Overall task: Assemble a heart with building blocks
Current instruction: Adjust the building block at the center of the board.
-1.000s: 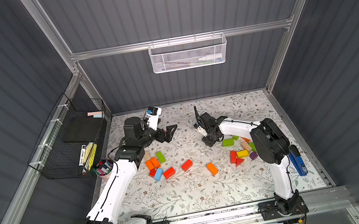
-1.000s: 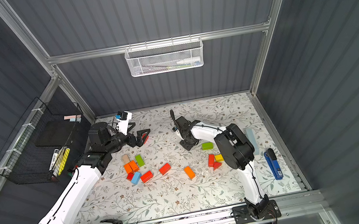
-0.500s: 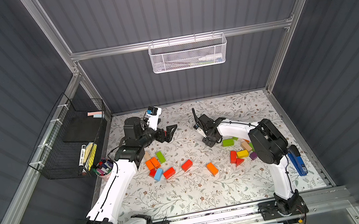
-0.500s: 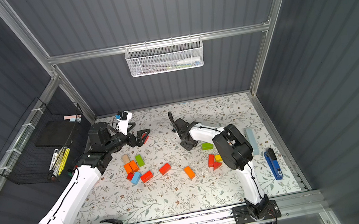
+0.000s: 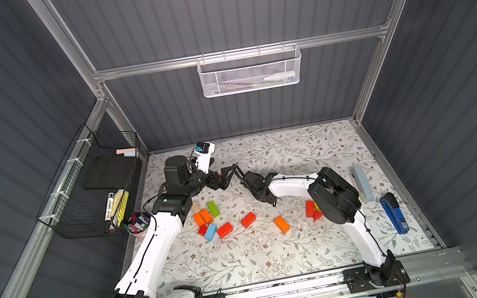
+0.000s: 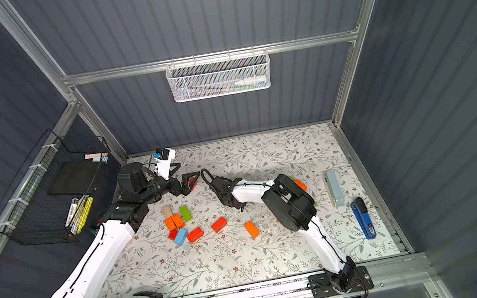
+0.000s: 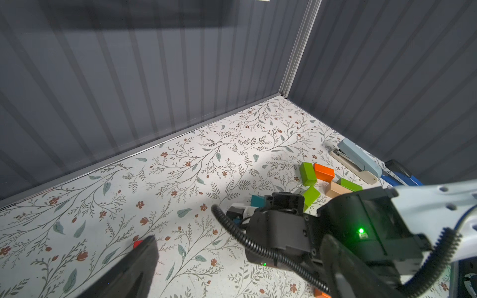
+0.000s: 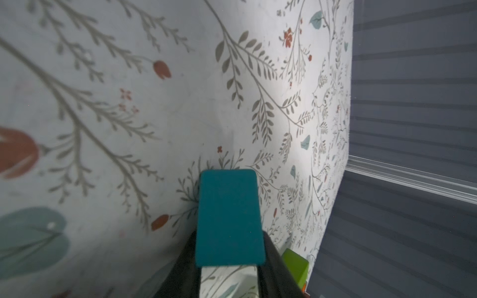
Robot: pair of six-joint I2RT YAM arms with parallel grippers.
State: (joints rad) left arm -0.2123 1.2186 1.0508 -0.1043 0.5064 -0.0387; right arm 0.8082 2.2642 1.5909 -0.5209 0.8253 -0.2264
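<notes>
My right gripper (image 8: 229, 247) is shut on a teal block (image 8: 228, 216), which it holds low over the flowered mat; the same block (image 7: 256, 200) shows past its wrist in the left wrist view. In both top views the right gripper (image 5: 266, 199) (image 6: 233, 204) points down at mid-table. My left gripper (image 5: 222, 180) (image 7: 240, 258) is open and holds nothing, just left of the right wrist. Tan (image 5: 196, 206), green (image 5: 213, 209), orange (image 5: 202, 217), blue (image 5: 210, 232) and red (image 5: 224, 230) blocks lie front-left. My right elbow partly hides another cluster (image 5: 310, 208).
A light-blue stapler (image 5: 361, 184) and a blue one (image 5: 394, 217) lie along the right edge. A cup of markers (image 5: 137, 222) stands at the left edge under a black wire basket (image 5: 98, 191). A white mesh basket (image 5: 249, 72) hangs on the back wall.
My right gripper has tightened on the teal block and turned it, staying in nearly the same spot at mid-table. The left arm has not moved.
</notes>
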